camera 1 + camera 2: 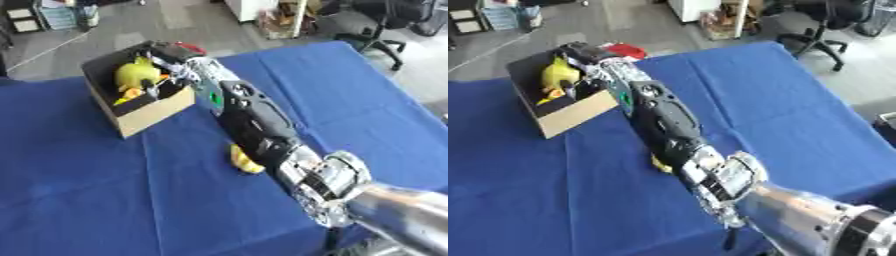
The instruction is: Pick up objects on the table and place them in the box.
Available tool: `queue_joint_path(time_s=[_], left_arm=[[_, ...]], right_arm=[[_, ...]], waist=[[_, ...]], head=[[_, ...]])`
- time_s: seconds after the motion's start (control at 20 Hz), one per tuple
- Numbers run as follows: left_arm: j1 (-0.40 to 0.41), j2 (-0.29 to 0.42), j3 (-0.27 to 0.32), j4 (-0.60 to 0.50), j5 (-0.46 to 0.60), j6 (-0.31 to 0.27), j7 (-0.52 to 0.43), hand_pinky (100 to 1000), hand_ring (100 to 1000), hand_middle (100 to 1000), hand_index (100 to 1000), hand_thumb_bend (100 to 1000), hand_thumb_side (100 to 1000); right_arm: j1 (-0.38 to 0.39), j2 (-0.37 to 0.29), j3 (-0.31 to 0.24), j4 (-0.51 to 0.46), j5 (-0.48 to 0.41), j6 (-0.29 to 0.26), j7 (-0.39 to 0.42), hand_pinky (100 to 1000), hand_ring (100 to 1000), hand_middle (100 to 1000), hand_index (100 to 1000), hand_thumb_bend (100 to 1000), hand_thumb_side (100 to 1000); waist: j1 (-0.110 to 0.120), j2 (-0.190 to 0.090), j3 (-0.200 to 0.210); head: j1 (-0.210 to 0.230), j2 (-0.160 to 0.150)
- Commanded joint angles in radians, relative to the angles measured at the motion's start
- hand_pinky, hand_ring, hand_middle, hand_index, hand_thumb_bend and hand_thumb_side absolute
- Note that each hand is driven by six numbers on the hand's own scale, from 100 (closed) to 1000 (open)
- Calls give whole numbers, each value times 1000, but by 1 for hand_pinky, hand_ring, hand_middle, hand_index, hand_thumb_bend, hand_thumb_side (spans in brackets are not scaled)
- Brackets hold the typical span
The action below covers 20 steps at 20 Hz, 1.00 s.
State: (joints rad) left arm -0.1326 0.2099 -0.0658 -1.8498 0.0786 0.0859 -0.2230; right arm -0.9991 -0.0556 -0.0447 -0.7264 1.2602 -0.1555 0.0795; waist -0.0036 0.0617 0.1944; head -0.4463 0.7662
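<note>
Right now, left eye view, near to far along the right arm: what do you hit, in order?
Right arm's silver joint → small yellow object on the blue table, half hidden beside the forearm → right hand reaching into the cardboard box → yellow toy inside the box → red object behind the box.

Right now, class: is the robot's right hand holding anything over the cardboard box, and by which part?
It cannot be told. The right hand reaches into the brown cardboard box beside a yellow toy, but its fingers are hidden.
</note>
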Motion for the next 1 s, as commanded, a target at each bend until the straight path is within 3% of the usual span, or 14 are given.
queue_joint_path(time_s=[0.05, 0.25, 0.55, 0.7, 0.8, 1.0], left_arm=[[-14, 3, 0, -19, 6, 0, -3, 768, 622, 623, 806, 108, 618], [-14, 3, 0, -19, 6, 2, -2, 768, 622, 623, 806, 109, 619], [-13, 4, 0, -19, 5, 2, -2, 769, 621, 623, 806, 109, 619], [-14, 3, 0, -19, 5, 2, -2, 769, 621, 624, 806, 108, 619], [-13, 4, 1, -19, 4, 2, -1, 769, 621, 623, 806, 110, 620], [-9, 12, 8, -17, -1, 2, 5, 770, 621, 623, 806, 108, 621]], right_arm=[[-28, 6, -27, 3, 70, 65, -113, 854, 797, 791, 978, 100, 270], [-29, 5, -20, 15, 101, 103, -186, 874, 837, 892, 1000, 100, 351], [-31, -1, 0, 20, 110, 69, -107, 933, 918, 1000, 1000, 100, 413], [-29, -2, 8, 21, 129, 39, -29, 946, 934, 1000, 1000, 103, 393], [-27, -8, 9, 3, 121, 15, -3, 939, 924, 1000, 1000, 100, 306], [-12, -67, 53, -87, -15, -88, 33, 928, 906, 995, 1000, 100, 194]], waist=[[15, -9, 4], [10, -8, 3], [9, -10, -3], [10, -10, -6], [10, -10, -10], [0, -10, -27]], head=[[-9, 4], [-8, 4], [-7, 4], [-7, 4], [-8, 4], [2, 4]])
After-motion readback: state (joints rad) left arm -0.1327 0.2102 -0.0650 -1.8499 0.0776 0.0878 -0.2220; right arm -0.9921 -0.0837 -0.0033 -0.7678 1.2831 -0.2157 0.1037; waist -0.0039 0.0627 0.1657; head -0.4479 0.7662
